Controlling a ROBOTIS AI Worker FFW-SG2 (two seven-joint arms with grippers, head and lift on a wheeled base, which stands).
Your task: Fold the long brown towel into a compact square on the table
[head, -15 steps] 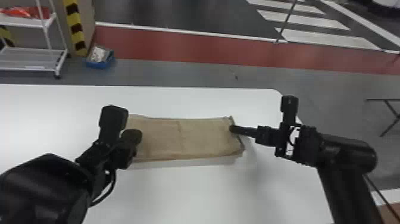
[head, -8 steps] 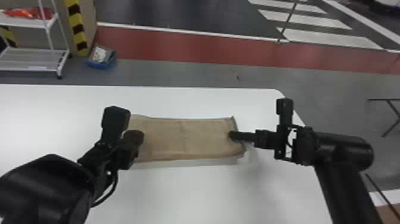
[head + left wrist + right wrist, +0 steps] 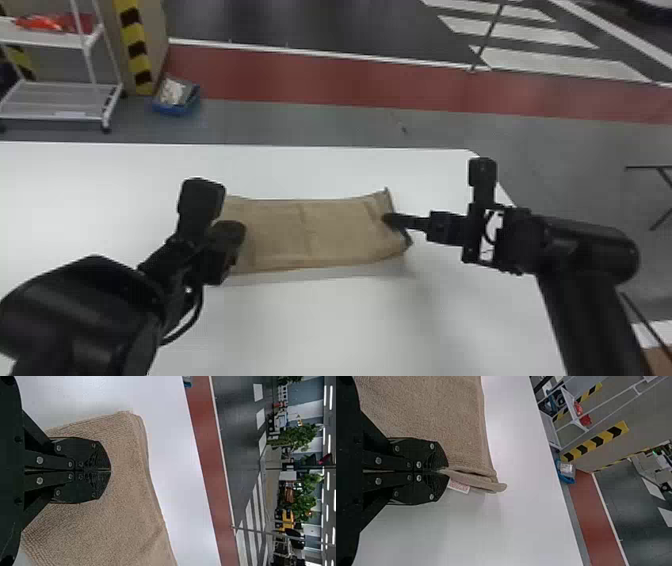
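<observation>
Reaches in from the bottom left with the left arm (image 3: 85, 310) and from the lower right with the right arm (image 3: 580, 315), bent sharply at the wrist (image 3: 525, 240). Points the right gripper (image 3: 391, 220) sideways toward the left gripper (image 3: 232, 235), well apart. Holds the left fingers (image 3: 95, 457) flush together, the right fingers (image 3: 437, 457) pinched nearly flush.

Matt, rough cloth towel (image 3: 126, 490); smooth, faintly glossy white table (image 3: 325, 330)
</observation>
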